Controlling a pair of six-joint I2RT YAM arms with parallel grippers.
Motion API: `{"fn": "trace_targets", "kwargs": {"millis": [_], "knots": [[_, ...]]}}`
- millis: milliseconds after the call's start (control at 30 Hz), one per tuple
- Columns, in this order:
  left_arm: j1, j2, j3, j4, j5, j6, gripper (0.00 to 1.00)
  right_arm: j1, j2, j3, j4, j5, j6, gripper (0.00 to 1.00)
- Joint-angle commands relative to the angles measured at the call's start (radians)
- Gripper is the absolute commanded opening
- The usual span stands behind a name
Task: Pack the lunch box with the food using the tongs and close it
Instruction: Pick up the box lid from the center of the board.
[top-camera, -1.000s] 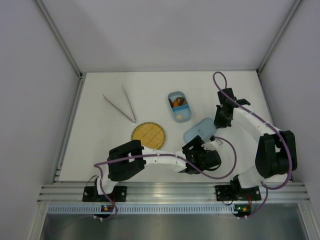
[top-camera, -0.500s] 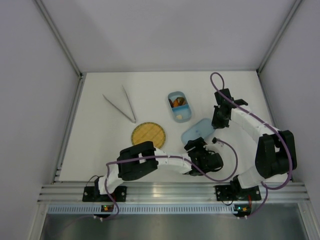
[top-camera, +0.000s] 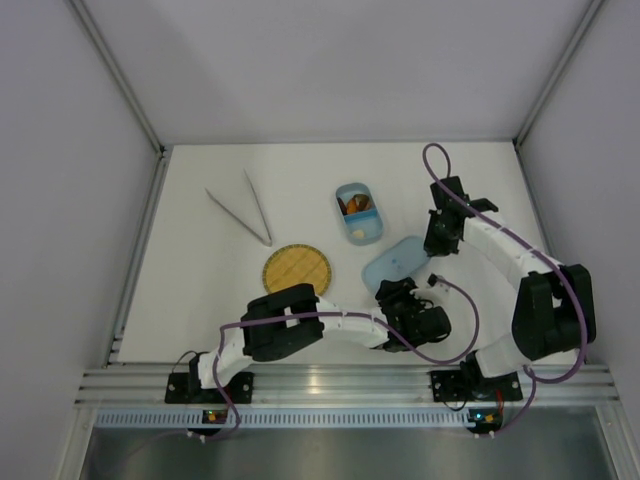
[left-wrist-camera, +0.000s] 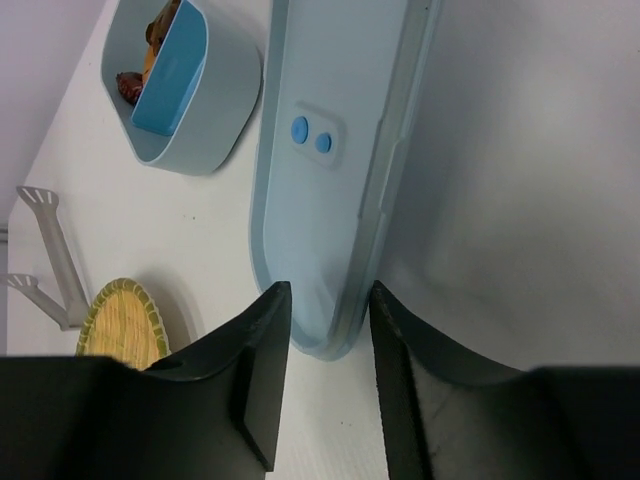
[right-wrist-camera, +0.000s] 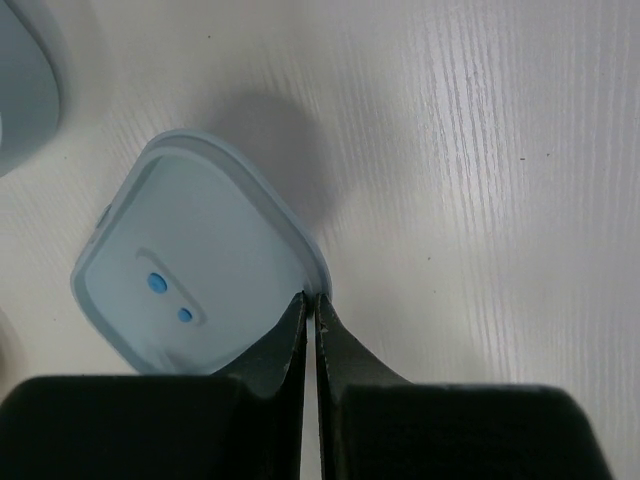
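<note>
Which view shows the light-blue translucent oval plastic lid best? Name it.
Right wrist: nearly the whole lid, with both blue dots. Left wrist crops its far end; top external shows it small.

— Over on the left of the table (top-camera: 200, 290)?
— Tongs (top-camera: 240, 213), spread ends pointing away, joined end just short of the yellow plate (top-camera: 297, 270).
— And mid-table?
— Lunch box (top-camera: 377, 222), open, with brown and orange food (top-camera: 352, 205) in the far compartment.
— Off the box, then, the lid (top-camera: 398, 264)?
— Yes, held up, to the near right of it, between the right gripper (top-camera: 437, 247) at its far end and the left gripper (top-camera: 391, 292) at its near end.
</note>
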Motion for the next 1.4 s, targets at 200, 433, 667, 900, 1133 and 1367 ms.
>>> {"fn": "trace_targets", "kwargs": {"millis": [200,433,667,900,1133,1367], "knots": [[-0.002,-0.025,0.041,-0.007,-0.077,-0.032,0.25,0.023,-0.06,0.041,-0.032,0.005,0.013,0.0],[-0.002,-0.066,0.064,-0.067,-0.109,-0.038,0.1,0.024,-0.092,0.047,-0.043,-0.015,0.01,0.1],[-0.002,-0.146,0.076,-0.163,-0.091,-0.105,0.02,0.024,-0.176,0.099,-0.078,-0.016,0.007,0.42],[-0.002,-0.22,0.11,-0.259,-0.066,-0.151,0.0,0.023,-0.223,0.176,-0.11,0.008,0.02,0.59],[-0.002,-0.31,0.105,-0.308,-0.002,-0.168,0.0,-0.005,-0.281,0.251,-0.086,0.054,0.077,0.61],[-0.002,-0.396,0.087,-0.328,0.096,-0.173,0.0,-0.043,-0.312,0.305,-0.017,0.04,0.137,0.62]]}}
